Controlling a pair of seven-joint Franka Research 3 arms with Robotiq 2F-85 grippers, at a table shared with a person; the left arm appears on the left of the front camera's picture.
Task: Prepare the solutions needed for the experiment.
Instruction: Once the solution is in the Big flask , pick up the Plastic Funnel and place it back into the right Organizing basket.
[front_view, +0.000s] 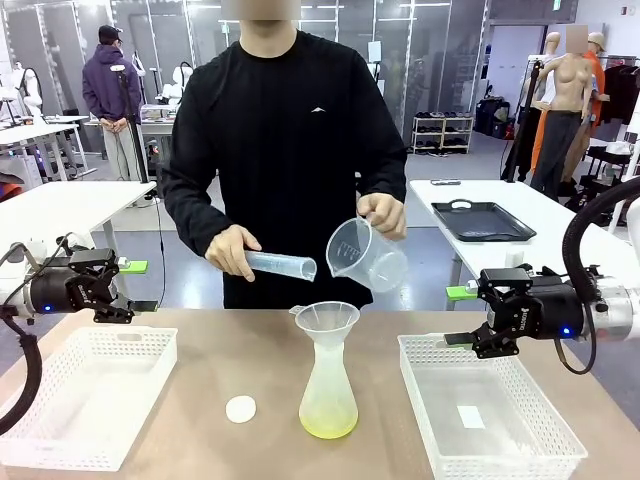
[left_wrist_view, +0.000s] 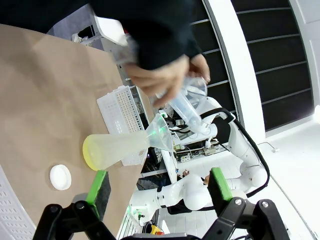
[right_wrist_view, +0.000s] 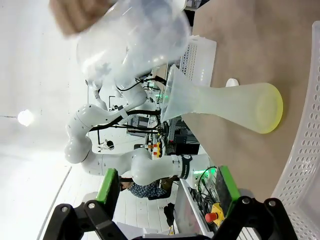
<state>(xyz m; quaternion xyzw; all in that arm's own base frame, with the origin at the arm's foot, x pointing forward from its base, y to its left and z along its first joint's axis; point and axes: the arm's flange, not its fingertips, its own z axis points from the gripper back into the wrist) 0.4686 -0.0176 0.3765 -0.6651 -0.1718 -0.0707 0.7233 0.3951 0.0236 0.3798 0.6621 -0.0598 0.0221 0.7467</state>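
**Grippers standing off while a person (front_view: 290, 130) works over the flask.**
Left gripper (front_view: 138, 286) and right gripper (front_view: 458, 316) hover with jaws spread wide, holding and touching nothing, each near a white perforated basket (front_view: 60, 420). The solution (front_view: 328, 427) lies as a shallow yellow-green layer in the frosted conical flask (front_view: 328, 385) at table centre, a funnel (front_view: 327, 322) in its neck. The person holds a graduated cylinder (front_view: 282, 265) and a beaker (front_view: 366, 255) above it.
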